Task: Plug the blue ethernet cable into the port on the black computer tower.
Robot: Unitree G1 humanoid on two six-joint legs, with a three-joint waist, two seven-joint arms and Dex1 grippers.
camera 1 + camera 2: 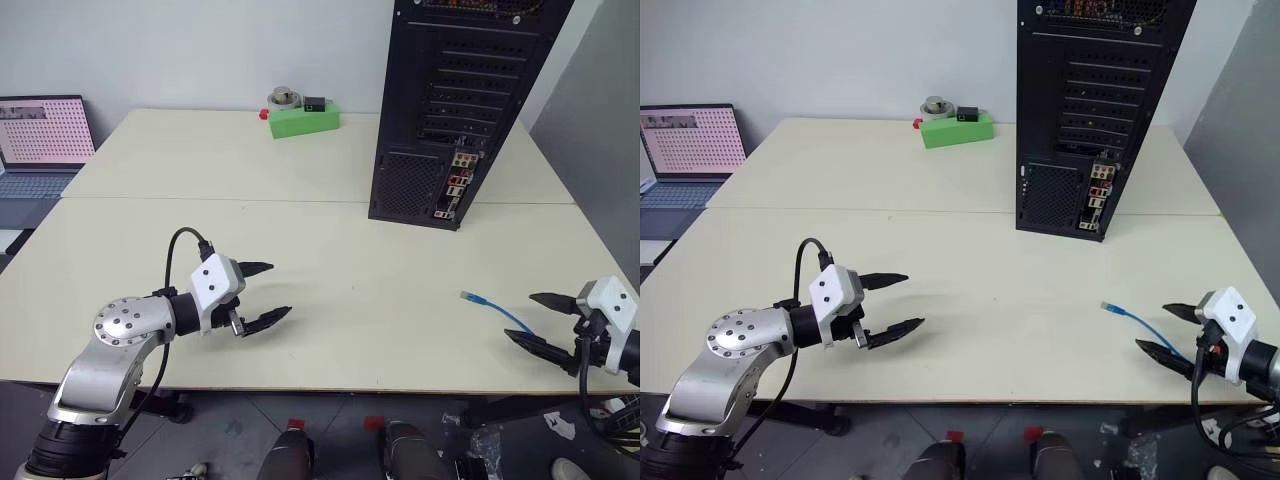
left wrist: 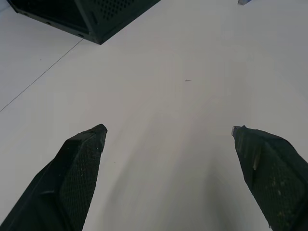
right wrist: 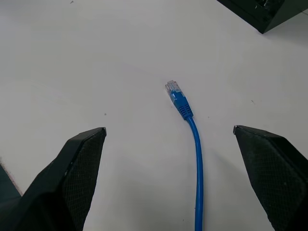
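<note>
Hovering at the lower right of the head view, the right gripper [image 1: 540, 320] holds its fingers wide apart and empty, aimed along the blue ethernet cable [image 3: 196, 154], probably lined up for a pickup. The cable's clear plug lies on the table [image 1: 330, 240] just ahead of those fingertips. At lower left, the left gripper [image 1: 268, 294] is likewise spread and empty over bare tabletop. Farther back, upper right, the black computer tower [image 1: 455, 90] stands upright with the port [image 1: 459, 186] in its connector strip facing the robot, so nothing is plugged in yet.

Silver arms, white wrists, seemingly ribbed black fingers [image 2: 72, 178].
</note>
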